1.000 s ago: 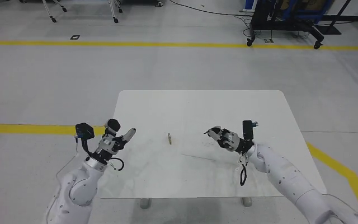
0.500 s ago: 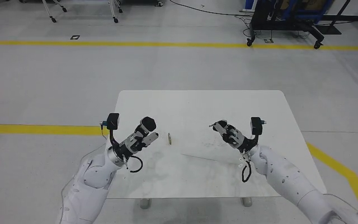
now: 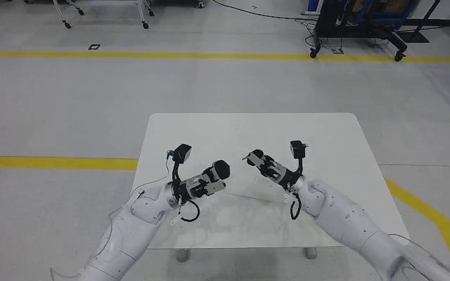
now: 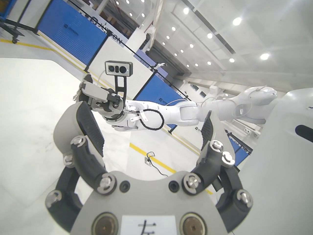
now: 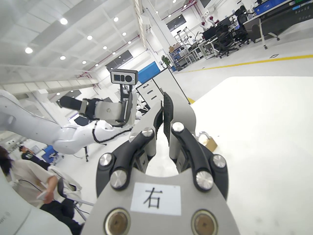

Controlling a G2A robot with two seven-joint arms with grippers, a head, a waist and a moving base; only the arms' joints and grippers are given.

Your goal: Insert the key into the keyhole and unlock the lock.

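Observation:
A small brass padlock point(image 5: 208, 143) with a silver shackle lies on the white table point(image 3: 316, 140), just beside my right gripper point(image 5: 163, 103). That gripper point(image 3: 250, 156) hovers over the table's middle with its pads pressed together. In the left wrist view a small metal piece, apparently the key point(image 4: 76, 95), sticks out of the right gripper's point(image 4: 82, 89) tips. My left gripper point(image 4: 144, 111) is open and holds nothing. It hangs over the table's middle point(image 3: 219, 170), facing the right gripper a short way off. In the top view it covers the spot where the padlock lies.
The table's near edge point(image 3: 232, 247) runs just below both arms. A faint scratch line point(image 3: 246, 197) marks the tabletop between them. The far half of the table point(image 3: 253, 130) holds nothing.
The left arm has swung from the table's left edge to its middle, over the padlock. The right gripper has shifted left toward it, still shut.

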